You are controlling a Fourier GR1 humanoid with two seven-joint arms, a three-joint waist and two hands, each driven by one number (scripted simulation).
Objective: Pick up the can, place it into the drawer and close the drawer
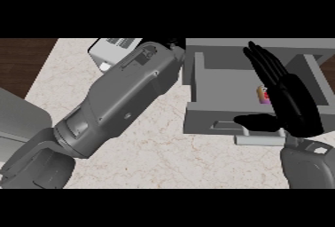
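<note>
Nearest the lower edge, the right forearm (307, 166) rises at the right side, and its right hand (294, 104) stands open above the drawer (196, 88), fingers straight and held close together pointing away, the thumb stretched sideways over the drawer's front. Just below the thumb lies the drawer's pale bar handle (262, 140), apart from the palm. The drawer is pulled open, a grey box with plain walls and a flat grey floor. Inside it, toward its right side, sits the can (263, 94), mostly hidden behind the hand: only a small patch shows, with orange, pink and purple colouring and a light top edge. The hand does not curl round it. The left forearm (111, 106) crosses the middle of the view on a slant from lower left up to the drawer's far left corner; the left hand (174, 43) shows only as a dark scrap there, and its fingers cannot be told. The counter (163, 155) is pale marble with faint pink veins. A grey box-like appliance (111, 48) stands at the far end, with dark wood (23, 62) beyond the counter's left edge.
</note>
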